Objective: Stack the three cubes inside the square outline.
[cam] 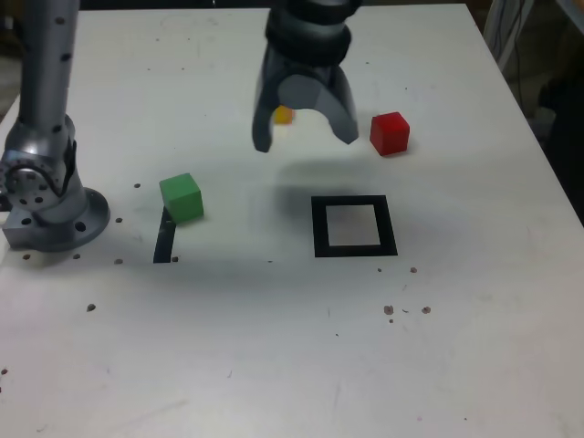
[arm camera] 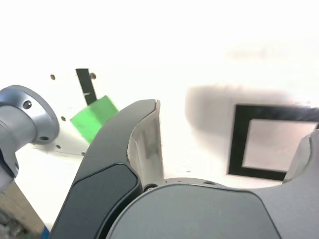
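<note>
Three cubes, all apart, none in the square outline point(cam: 354, 226) yet, which lies flat w/ its white centre bare. Red cube point(cam: 390, 133) sits beyond the outline, toward the exterior view's right; green cube point(cam: 182, 197) is well off to the exterior view's left, at the far end of a thin black strip point(cam: 164, 239); yellow cube point(cam: 283, 115) shows only as a sliver behind the gripper point(cam: 305, 137), so its exact pose is hard to tell. Cubes look small, rigid, prob light, w/ flat smooth faces: should take a firm squeeze w/o deforming, but could slip or twist if caught on a corner. Best hold, I'd judge, is across two opposite side faces, mid-height, fingers squared to the faces; green one sits slightly rotated vs the outline, so wrist would need turning to match. Fingers are spread wide w/ nothing between them, hanging above the surface point(cam: 274, 365) just this side of the yellow cube, beyond the outline. In the wrist view one dark finger point(arm camera: 144, 144) curves up w/ the green cube point(arm camera: 92, 122) and strip point(arm camera: 84, 85) past it, and the outline point(arm camera: 239, 144) on its other side. Arm base point(cam: 46, 196) stands at the exterior view's left edge, near the green cube. Surface is white, speckled w/ small dark flecks.
</note>
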Controlling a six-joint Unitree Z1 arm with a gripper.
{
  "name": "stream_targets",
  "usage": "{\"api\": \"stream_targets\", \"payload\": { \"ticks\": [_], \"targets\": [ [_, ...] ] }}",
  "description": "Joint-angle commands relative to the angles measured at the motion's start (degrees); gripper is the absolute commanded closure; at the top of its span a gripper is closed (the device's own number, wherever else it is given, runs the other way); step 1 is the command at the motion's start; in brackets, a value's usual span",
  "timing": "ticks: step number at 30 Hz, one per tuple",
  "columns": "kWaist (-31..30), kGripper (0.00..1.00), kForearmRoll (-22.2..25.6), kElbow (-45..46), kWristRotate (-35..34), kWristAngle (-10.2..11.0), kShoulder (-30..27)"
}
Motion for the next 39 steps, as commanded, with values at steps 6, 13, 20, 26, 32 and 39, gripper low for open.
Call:
{"api": "stream_targets", "payload": {
  "ticks": [6,13,20,26,32,39],
  "targets": [
    [2.66,0.04,0.93,-18.44,0.35,0.62,2.54],
    [4.80,0.04,1.06,-21.15,1.17,1.28,5.57],
    [5.70,0.05,0.69,-22.20,1.51,1.77,12.07],
    [6.42,0.05,-0.16,-23.23,1.58,2.56,15.24],
    [7.77,0.10,-1.15,-24.41,2.30,2.24,17.83],
    [8.68,0.17,-2.88,-24.11,2.20,1.62,18.21]
  ]
}}
